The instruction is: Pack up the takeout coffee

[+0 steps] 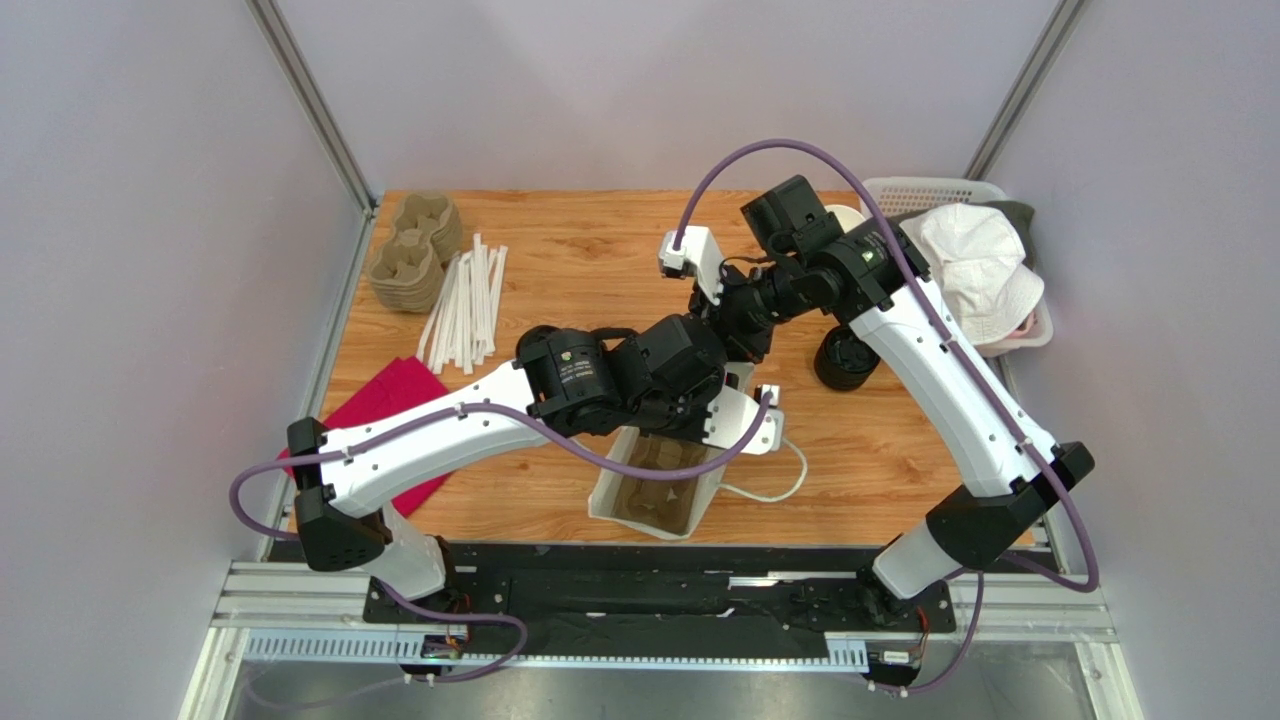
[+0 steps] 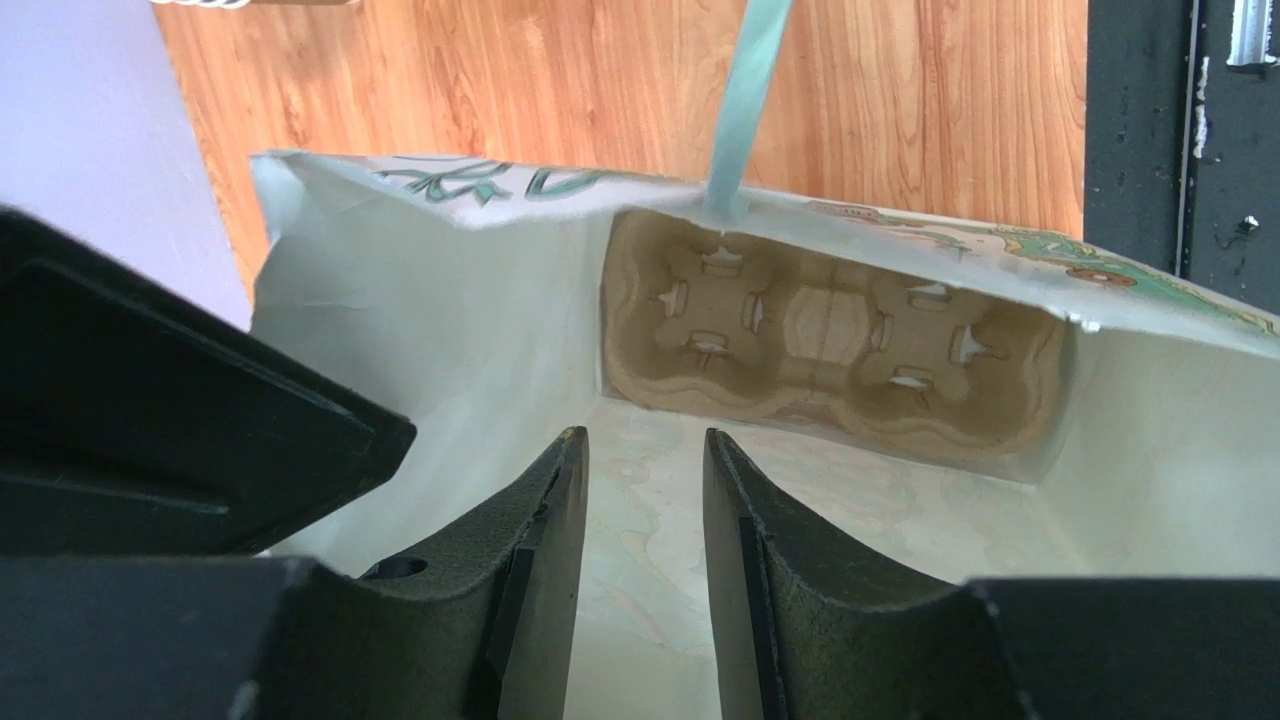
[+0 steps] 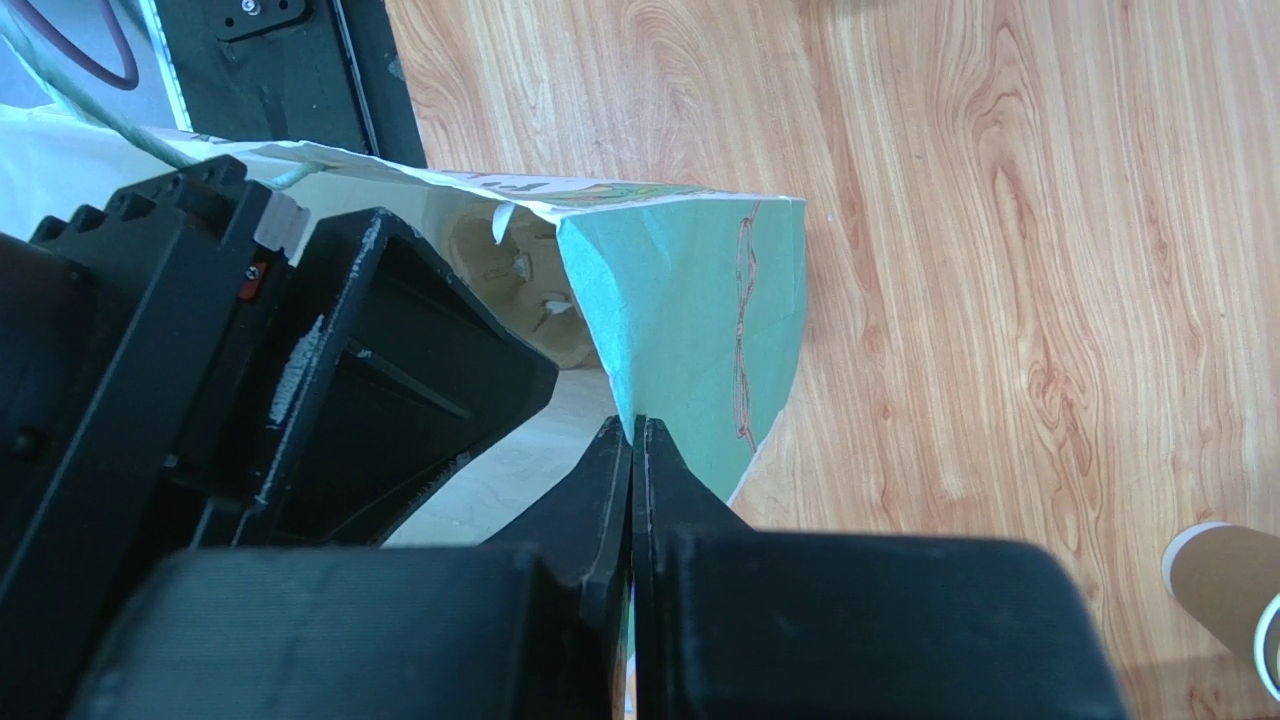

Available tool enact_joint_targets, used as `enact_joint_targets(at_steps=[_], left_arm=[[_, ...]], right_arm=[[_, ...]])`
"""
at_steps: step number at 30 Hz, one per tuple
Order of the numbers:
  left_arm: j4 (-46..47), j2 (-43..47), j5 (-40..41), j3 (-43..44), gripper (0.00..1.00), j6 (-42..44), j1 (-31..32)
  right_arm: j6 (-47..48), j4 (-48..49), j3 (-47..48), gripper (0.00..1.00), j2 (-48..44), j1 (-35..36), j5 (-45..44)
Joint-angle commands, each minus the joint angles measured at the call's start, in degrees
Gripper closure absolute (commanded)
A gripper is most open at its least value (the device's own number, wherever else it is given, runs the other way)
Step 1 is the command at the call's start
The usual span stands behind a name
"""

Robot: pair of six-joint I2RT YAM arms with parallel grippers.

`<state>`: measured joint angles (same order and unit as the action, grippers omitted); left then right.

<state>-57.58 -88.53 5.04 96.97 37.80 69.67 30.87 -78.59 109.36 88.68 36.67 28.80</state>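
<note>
A white and teal paper bag (image 1: pixel 657 483) stands open at the near middle of the table. A brown pulp cup carrier (image 2: pixel 827 338) lies at its bottom. My left gripper (image 2: pixel 646 438) is open and empty, with its fingers pointing down inside the bag's mouth. My right gripper (image 3: pixel 634 431) is shut on the bag's teal far rim (image 3: pixel 691 315) and holds it up. The takeout coffee (image 1: pixel 845 360) shows as a brown cup and a black round lid to the right of the bag, partly hidden behind my right arm.
A stack of pulp carriers (image 1: pixel 413 255), white straws (image 1: pixel 466 308) and a red napkin (image 1: pixel 394 417) lie at the left. A white basket (image 1: pixel 932 192) with a white cloth is at the back right. The brown cup with a white rim (image 3: pixel 1225 578) lies near my right gripper.
</note>
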Motion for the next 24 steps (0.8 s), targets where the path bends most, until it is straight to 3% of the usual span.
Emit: enact_joint_targets(at_steps=[1,9,10,18,19,23,24], left_arm=[[1.5,3.9,-1.2,2.4,0.58,1.1,0.8],[2.7,9.3,-1.5,7.4,0.49,0.0,6.2],[2.4,9.6,-1.8,8.3,0.41,-0.4,6.2],[5.1,21.5,-2.3,11.6,0.16,-10.1,1.4],[5.0,22.4,-1.3,11.9,0.13,-11.3,0.1],[-0.6,22.6,-4.1,11.8,0.11,-20.7,-14.5],[-1.4,22.9,-8.1,10.1,0.1,-21.4,-23.2]], right_arm=[[2.6,-2.9,0.4,1.0,-1.1,-0.1,1.8],[3.2,-2.4,-1.7,1.0,-1.9,-0.1,-0.2],[3.1,-2.2,-2.0,1.0,-2.2,-0.1,-0.7],[1.6,-1.3,-3.9,1.0,-4.5,-0.2,-2.3],[1.4,-1.0,-3.9,1.0,-4.5,-0.1,-2.3],[0.0,-0.8,-3.0,1.0,-4.2,-0.2,-2.3],[-0.5,-0.8,-2.8,1.0,-4.3,-0.2,-2.3]])
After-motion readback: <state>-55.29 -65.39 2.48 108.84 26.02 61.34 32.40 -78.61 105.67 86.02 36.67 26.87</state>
